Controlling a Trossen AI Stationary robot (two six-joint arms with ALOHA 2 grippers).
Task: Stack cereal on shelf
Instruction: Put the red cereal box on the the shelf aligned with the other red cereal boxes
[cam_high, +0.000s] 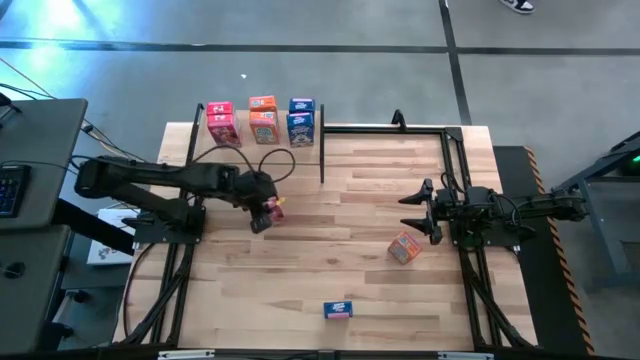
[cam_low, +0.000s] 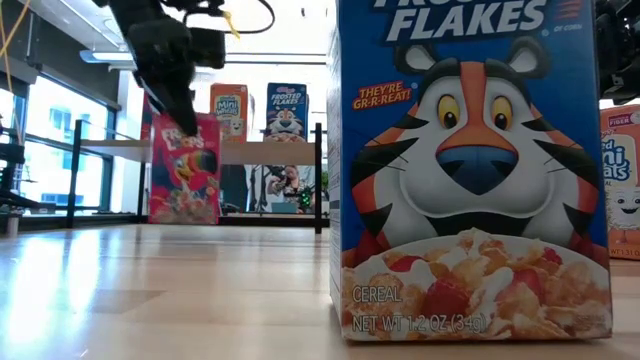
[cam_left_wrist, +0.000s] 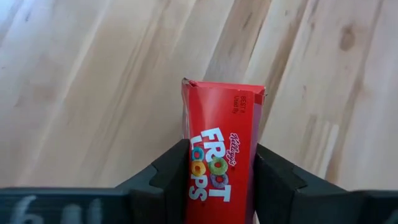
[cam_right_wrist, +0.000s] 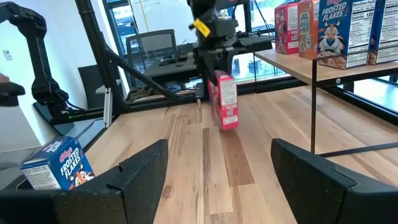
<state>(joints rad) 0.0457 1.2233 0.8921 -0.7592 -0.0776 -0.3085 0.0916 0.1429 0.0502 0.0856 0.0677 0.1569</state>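
while the left gripper (cam_high: 263, 212) stands over the table's left-centre, its two fingers (cam_left_wrist: 166, 180) press the sides of a red froot loops box (cam_left_wrist: 222, 152)

left jaws: closed partway onto the box's narrow width, one finger on each side; box upright, base above the planks

held box, other views: red froot loops box (cam_low: 184, 167) under the dark gripper in the low view; same box (cam_right_wrist: 224, 99) held up off the table ahead of the right wrist camera

right gripper (cam_high: 425, 210): waits at the table's right side, jaws standing apart, nothing between them

shelf (cam_right_wrist: 292, 64): light board on black posts at the far edge of the table; in the high view more than three boxes stand on it in groups, pink-red (cam_high: 223, 124), orange (cam_high: 263, 119), blue (cam_high: 301, 122)

orange box on table (cam_high: 404, 247): stands upright, turned at an angle, just beside the right gripper, toward the near side

blue frosted flakes box (cam_high: 338, 310): near the table's front edge, centre, well apart from both grippers; it stands upright close to the low camera (cam_low: 468, 170)

tabletop (cam_high: 340, 270): light wood planks

black frame (cam_high: 385, 127): thin metal rails along the far right of the table
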